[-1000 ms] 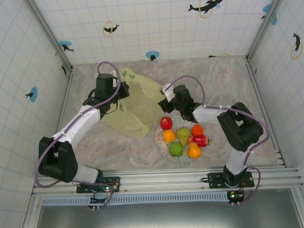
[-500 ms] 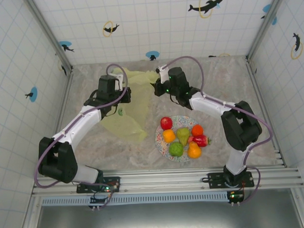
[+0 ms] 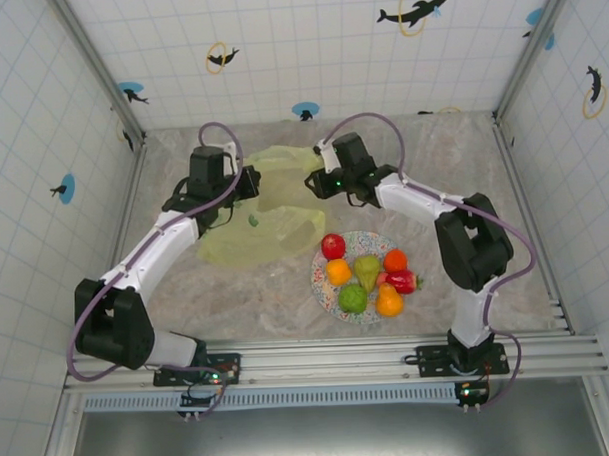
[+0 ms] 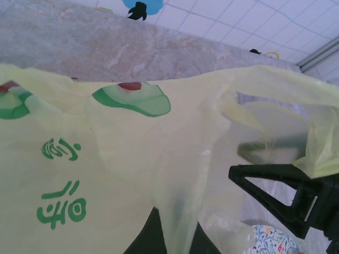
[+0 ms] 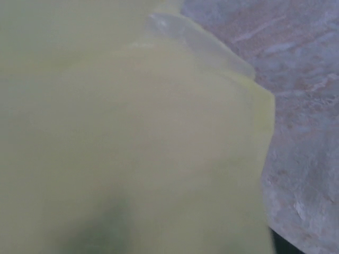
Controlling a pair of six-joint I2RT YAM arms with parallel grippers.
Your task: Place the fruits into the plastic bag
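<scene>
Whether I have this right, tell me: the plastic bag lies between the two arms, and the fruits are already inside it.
Wrong on the fruits: they sit on the speckled plate, outside the plastic bag, as the top external view shows. The rest stands.

Plastic bag [image 4: 106,174]: thin translucent yellow-green film, crinkled, faint gloss, green print; fruits [image 3: 366,271]: smooth, shiny, plastic-looking; plate [image 3: 324,291]: speckled, smooth; table [image 3: 237,290]: matt, marbled stone look; my left arm's shell [image 3: 155,251]: glossy white plastic.

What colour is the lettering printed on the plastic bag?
Green lettering on the yellow-green plastic bag, clearest in the left wrist view.
</scene>
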